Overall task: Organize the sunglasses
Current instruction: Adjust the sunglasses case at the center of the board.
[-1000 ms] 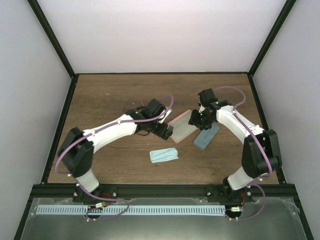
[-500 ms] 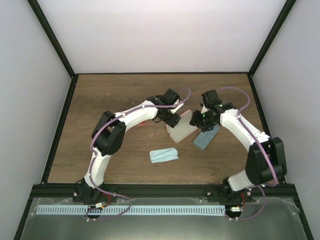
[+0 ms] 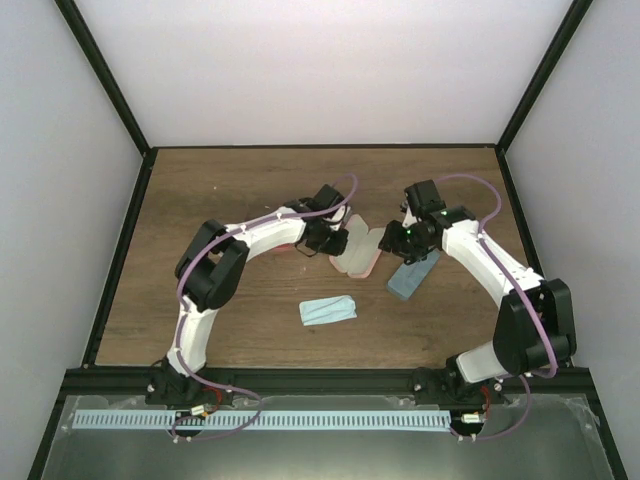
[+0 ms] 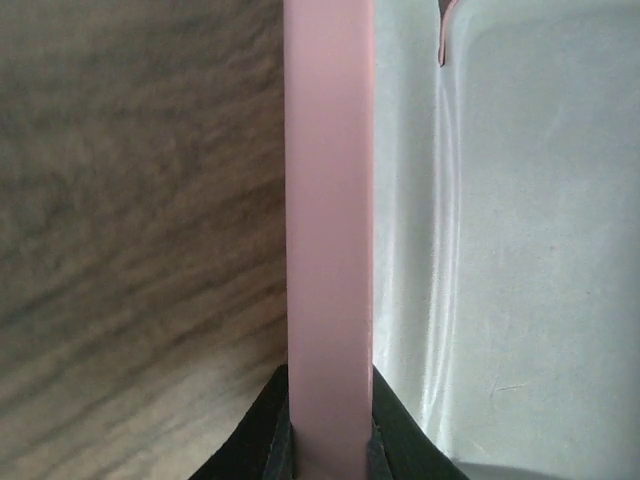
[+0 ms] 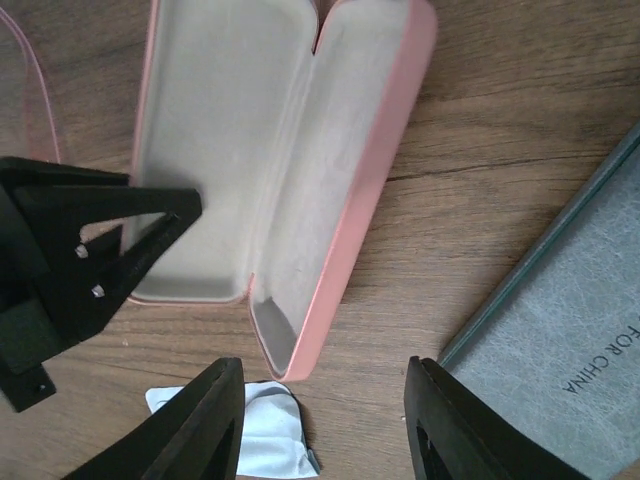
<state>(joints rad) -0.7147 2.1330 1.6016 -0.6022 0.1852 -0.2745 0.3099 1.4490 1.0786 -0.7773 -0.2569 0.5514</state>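
The pink case (image 3: 357, 250) lies open at mid-table, its pale lining up (image 5: 230, 150). My left gripper (image 3: 334, 240) is shut on the case's pink edge (image 4: 328, 200), which stands upright between its black fingers (image 4: 262, 440). My right gripper (image 5: 325, 430) hovers open just right of the case, with nothing between its fingers (image 5: 200, 420). A reddish bit of the sunglasses (image 3: 287, 244) shows under my left forearm. A thin pink frame line (image 5: 42, 92) shows beside the case in the right wrist view.
A grey-blue case (image 3: 413, 273) lies closed right of the pink one, close under my right arm (image 5: 580, 330). A light blue cloth (image 3: 328, 310) lies nearer the front (image 5: 240, 440). Black frame posts border the wooden table (image 3: 220, 190).
My left arm swung in to the pink case, and its gripper went from open to shut on the case's edge. The case shifted slightly left. My right gripper barely moved.
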